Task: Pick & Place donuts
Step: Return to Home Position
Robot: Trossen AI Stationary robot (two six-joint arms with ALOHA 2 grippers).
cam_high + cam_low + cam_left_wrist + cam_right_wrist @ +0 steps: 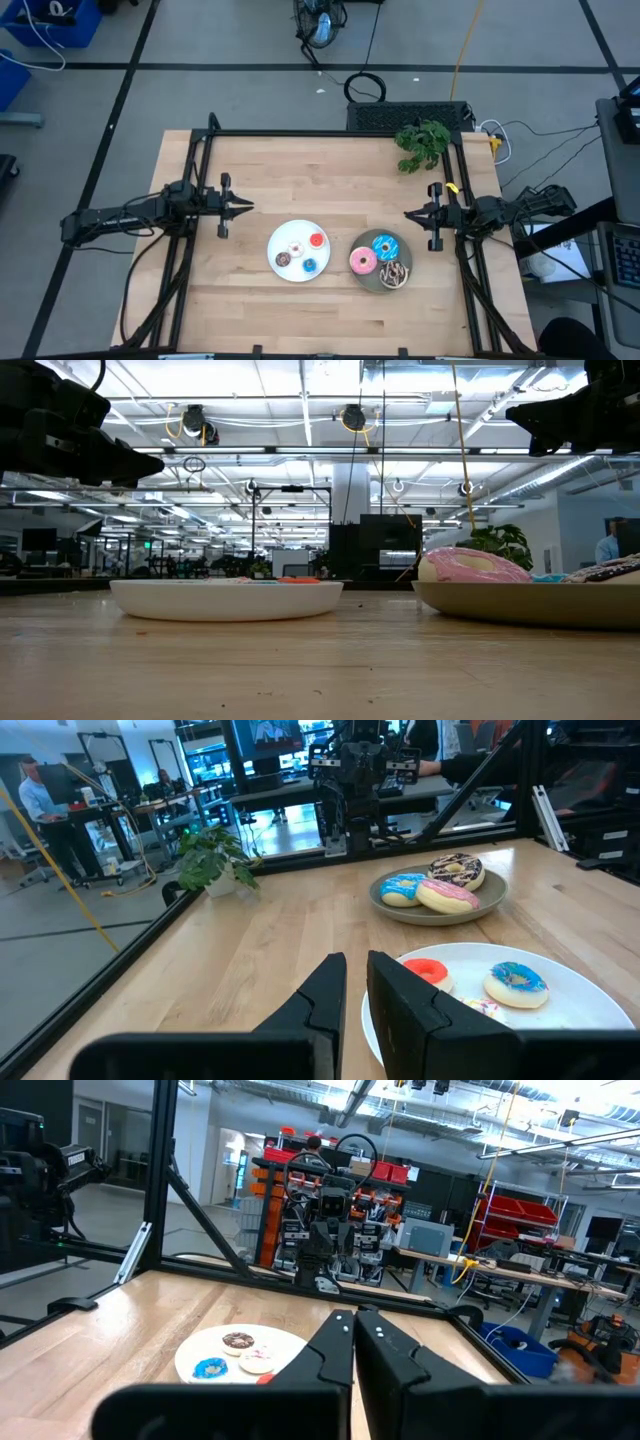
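Risk looks small from here, I judge: only a low sweep on the way home could clip a plate rim and shake donuts loose. Left gripper [246, 207] is slightly open, holds nothing and touches nothing. The white plate [290, 234] with four tiny donuts [317, 240] sits ahead of its tips, a bit to one side. Right gripper [409, 214] is closed and also empty (fingers together in its wrist view). The grey plate [367, 280] with three larger donuts [384, 246] lies near its tips, apart.
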